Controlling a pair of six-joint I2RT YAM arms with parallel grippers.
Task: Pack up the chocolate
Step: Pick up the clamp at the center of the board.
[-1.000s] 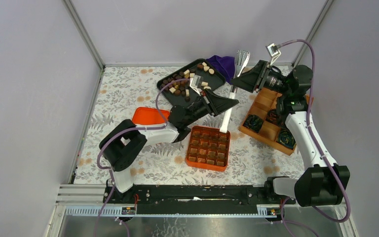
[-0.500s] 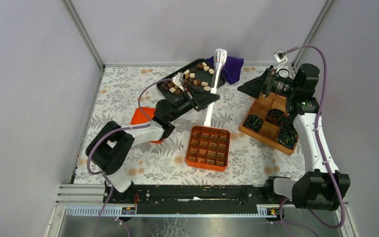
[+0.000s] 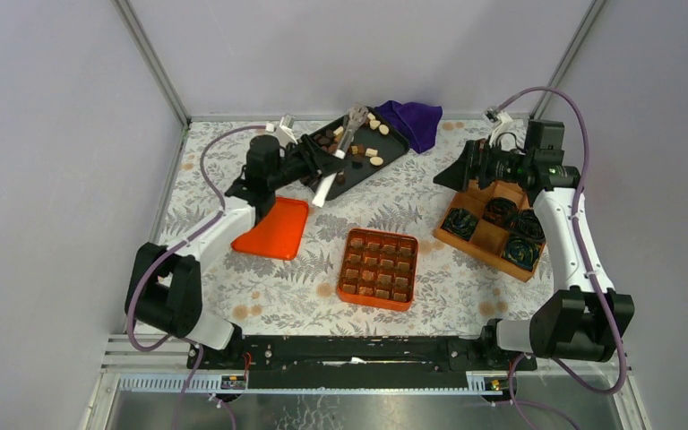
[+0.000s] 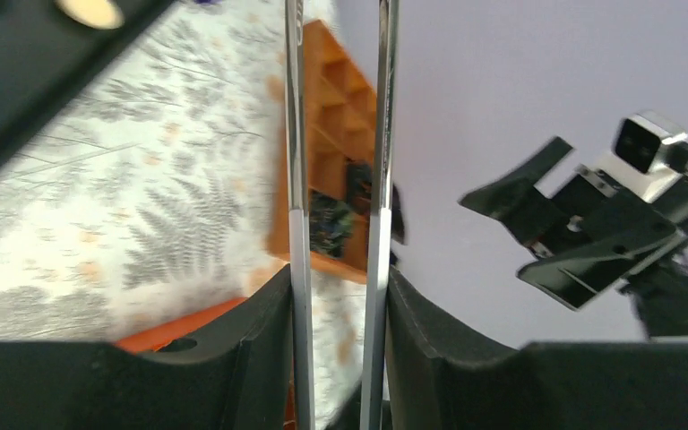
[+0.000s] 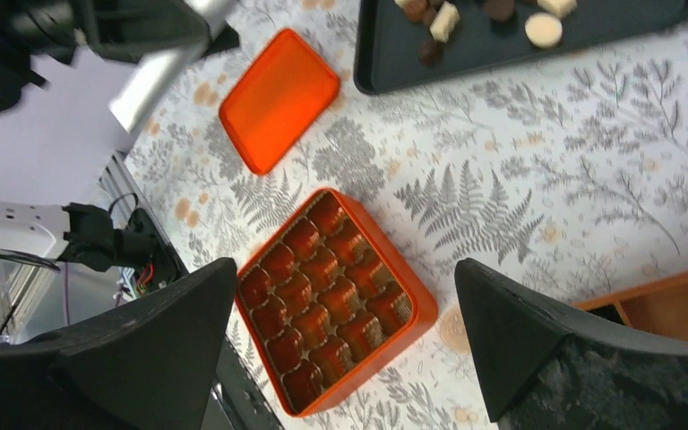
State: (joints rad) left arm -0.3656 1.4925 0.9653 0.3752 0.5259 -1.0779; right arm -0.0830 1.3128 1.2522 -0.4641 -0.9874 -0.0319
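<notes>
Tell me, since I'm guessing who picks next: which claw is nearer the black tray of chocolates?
Left. The left claw, gripping the tongs, is over the black tray's left edge. The right claw hangs open well off to its right, above the wooden box.

light: bright, even | shadows: soft, faint | left wrist view: motion-blurred | overhead: sharp

Your fern-print table (image 3: 233, 260) carries a black tray (image 3: 394, 146) and a purple cloth (image 3: 412, 118) at the back. You have the orange lid (image 3: 273, 228) at left, the orange box (image 3: 345, 266) in the centre, and the wooden crate (image 3: 482, 253) at right.
</notes>
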